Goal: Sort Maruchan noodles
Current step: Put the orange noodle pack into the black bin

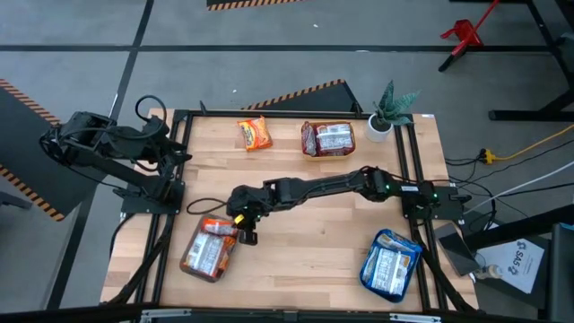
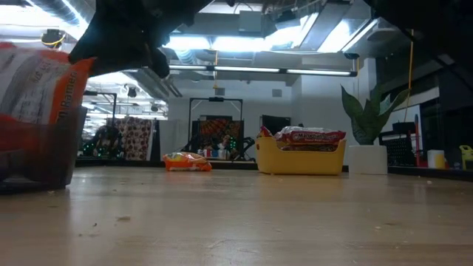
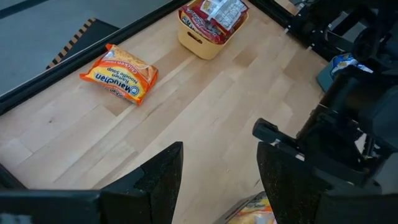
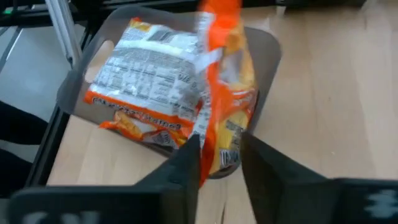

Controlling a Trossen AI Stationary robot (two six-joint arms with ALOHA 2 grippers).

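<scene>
Wood counter (image 1: pixel 314 224): right pincer (image 1: pixel 240 224) pinches an orange packet (image 4: pixel 225 93) over the near-left grey tray (image 4: pixel 264 46), already stacked with orange ones. One orange packet (image 1: pixel 254 134) waits far left. Red and blue kinds look sorted. Left pincer (image 3: pixel 217 180) parked left, gaping, empty.

I count one loose orange packet (image 1: pixel 254 133) on my desk (image 1: pixel 305 224), three containers: yellow bowl (image 1: pixel 327 140), grey tray (image 1: pixel 208 251), blue tray (image 1: pixel 391 264), and one potted plant (image 1: pixel 386 109).
</scene>
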